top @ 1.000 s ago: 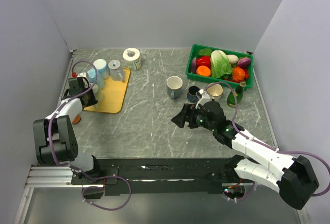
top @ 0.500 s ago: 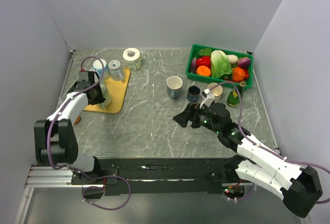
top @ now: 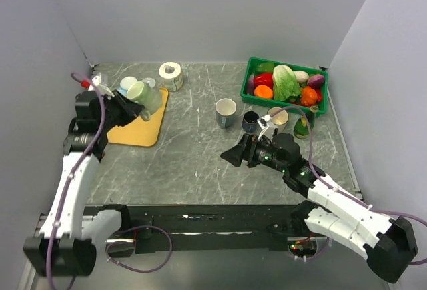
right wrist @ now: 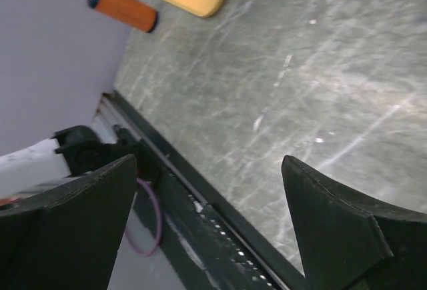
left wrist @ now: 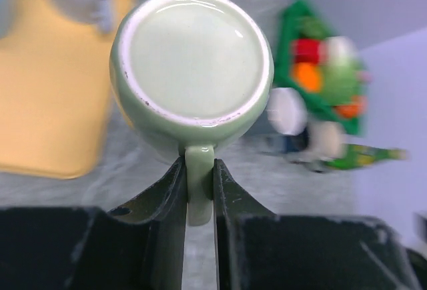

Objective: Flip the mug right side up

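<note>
**Mug lifted, turn under way.** The left gripper's (left wrist: 199,170) two black fingers (left wrist: 163,193) are clamped on the handle (left wrist: 199,190) of the pale green mug (left wrist: 193,63), one on either side. The mug's glazed base faces the wrist camera. Its mouth points away, so it appears to lie roughly on its side in the air.

A second ago this gripper was down at the near left part of the yellow tray (top: 137,130), among the cups there. Now the left gripper (top: 127,107) has risen and carried the green mug (top: 143,95) clear of the tray's surface. The mug hangs above the tray's far end, just in front of the pale blue mugs (top: 128,83) still standing there.

To the right of the tray, well apart from it, the right gripper (top: 230,155) hovers over bare tabletop. Its fingers are spread wide and hold nothing, as its own wrist view confirms (right wrist: 208,170).

The pick-up looks complete and the tipping partly done. Judging by the pose, what remains is to bring the mug across to the right gripper, then let go once that one has closed on it.
</note>
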